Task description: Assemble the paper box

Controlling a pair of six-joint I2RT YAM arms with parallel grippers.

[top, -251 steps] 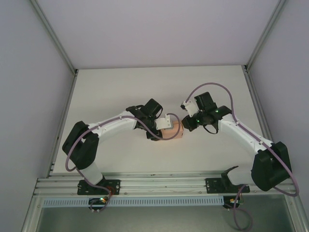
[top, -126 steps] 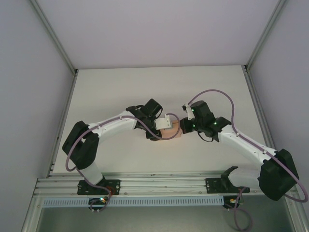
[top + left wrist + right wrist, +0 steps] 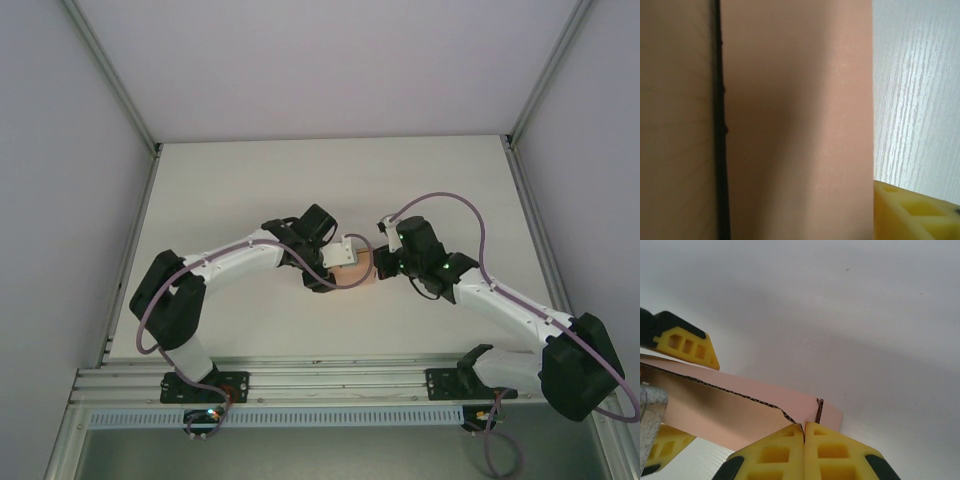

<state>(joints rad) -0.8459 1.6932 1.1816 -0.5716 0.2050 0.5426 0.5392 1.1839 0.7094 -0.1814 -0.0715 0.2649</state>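
The salmon-pink paper box lies mid-table between both grippers. My left gripper reaches over its left end, open, the fingers standing apart on either side of it. In the left wrist view the box is very close, with one yellow fingertip just beside its right edge. My right gripper is shut at the box's right end. In the right wrist view its tips meet at the corrugated edge of a box flap, and the left gripper's fingers flank the far end.
The white table extends behind and to both sides of the box. Aluminium frame rails run along the near edge and up both sides, with pale walls beyond.
My right gripper has turned almost in place, with its shut tips at the box's right end. The left arm has stayed in place over the box.
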